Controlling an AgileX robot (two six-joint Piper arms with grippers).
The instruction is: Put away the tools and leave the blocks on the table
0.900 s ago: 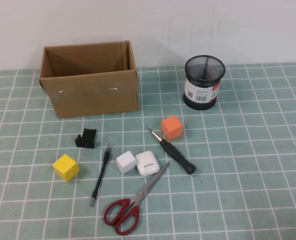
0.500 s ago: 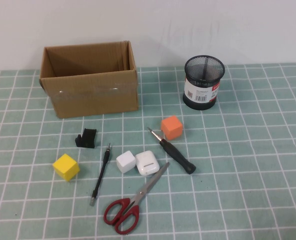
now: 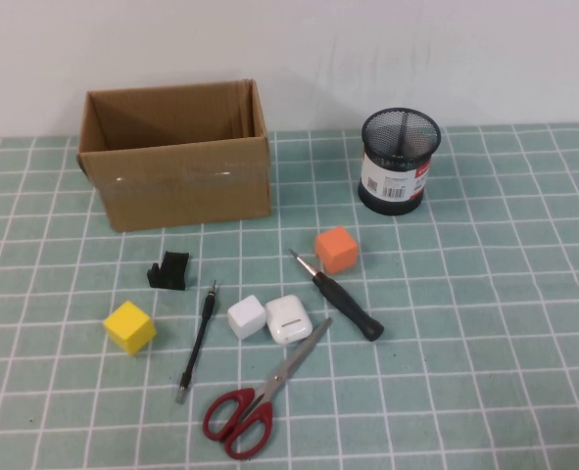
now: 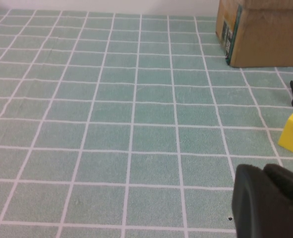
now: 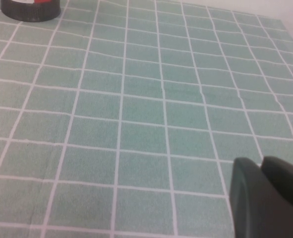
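On the pale green tiled worktop [image 3: 485,294], the red-handled steel scissors [image 3: 260,394] lay nearest, light, rigid, likely slippery; the crossing looked the best hold. The left hand [image 4: 270,203] and right hand [image 5: 267,198] hung low over bare tiles, openings untellable

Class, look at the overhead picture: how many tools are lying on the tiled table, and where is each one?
3. The scissors lie nearest the camera; the screwdriver lies just below the orange block; the thin rod tool lies between the yellow block and the white block.
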